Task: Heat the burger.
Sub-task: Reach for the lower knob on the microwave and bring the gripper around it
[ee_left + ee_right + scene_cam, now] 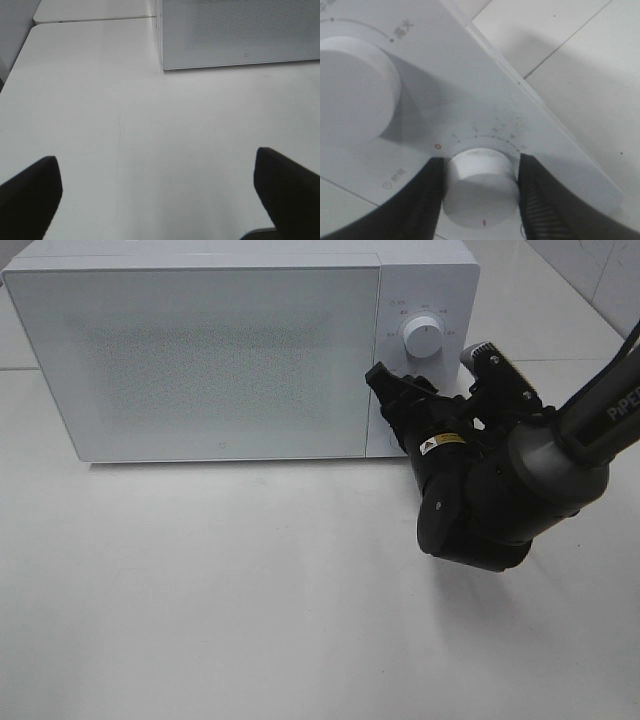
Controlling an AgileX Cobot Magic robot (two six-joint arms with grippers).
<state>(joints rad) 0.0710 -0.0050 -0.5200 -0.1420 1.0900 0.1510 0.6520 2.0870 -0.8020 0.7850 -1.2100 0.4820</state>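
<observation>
Operator: State of the right gripper (pixel 481 167)?
Technician: Pinching the lower timer knob (pixel 480 195), one finger on each side; the knob axis is in line with the wrist.
Operator: Where is the burger?
Technician: Not in view. Presumably behind the shut microwave door (pixel 200 350), at 9 o'clock from the gripper.

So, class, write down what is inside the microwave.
The microwave shows only its closed, speckled door; it covers the interior, so whether the burger is inside cannot be seen.
</observation>
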